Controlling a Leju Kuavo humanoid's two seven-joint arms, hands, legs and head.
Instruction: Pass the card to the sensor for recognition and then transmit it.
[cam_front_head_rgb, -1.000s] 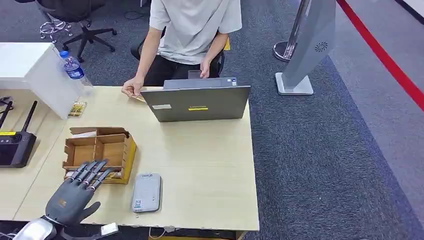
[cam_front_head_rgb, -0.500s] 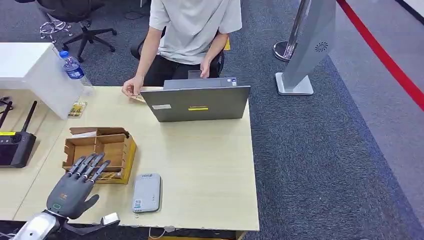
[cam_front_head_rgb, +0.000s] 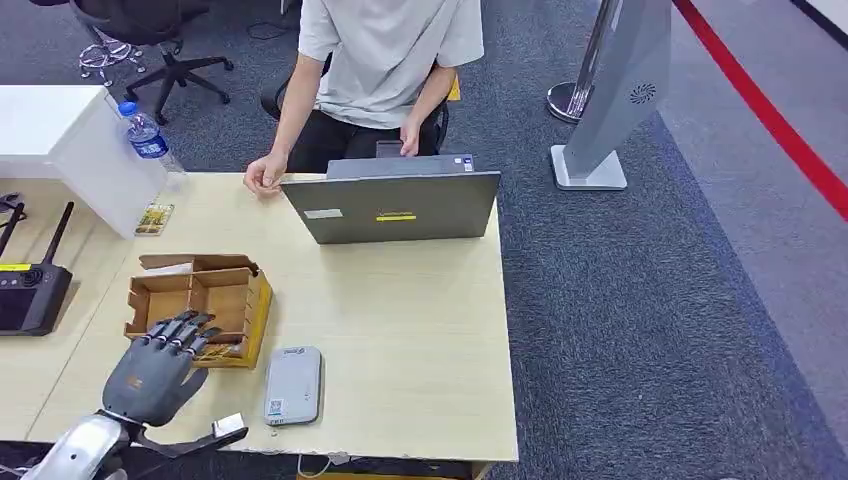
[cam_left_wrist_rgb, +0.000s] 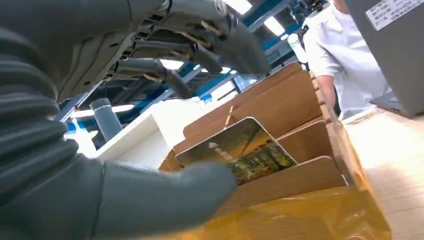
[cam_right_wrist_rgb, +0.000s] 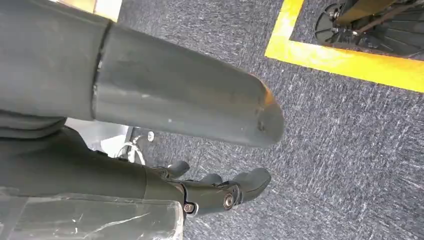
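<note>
A card (cam_left_wrist_rgb: 235, 150) with a dark green and gold picture stands tilted in the front compartment of the open cardboard box (cam_front_head_rgb: 205, 290) near the table's left front. My left hand (cam_front_head_rgb: 155, 370) hovers at the box's near edge, fingers (cam_left_wrist_rgb: 200, 50) spread and curled above the card, thumb (cam_left_wrist_rgb: 165, 195) just under its lower edge; the card is not clamped. The grey card sensor (cam_front_head_rgb: 293, 385) lies flat on the table just right of the box. My right hand (cam_right_wrist_rgb: 175, 105) hangs over dark carpet, fingers apart, holding nothing.
A person sits behind the grey laptop (cam_front_head_rgb: 400, 205) at the table's far edge, one hand (cam_front_head_rgb: 262, 175) on the tabletop. A black controller (cam_front_head_rgb: 30, 295), a white box (cam_front_head_rgb: 70, 140), a water bottle (cam_front_head_rgb: 148, 135) and a small card (cam_front_head_rgb: 154, 217) stand at the left. A grey stand (cam_front_head_rgb: 620, 90) rises on the carpet.
My left hand has moved slightly forward toward the box and its fingers have curled down over the box's front compartment. The person's hand shifted slightly.
</note>
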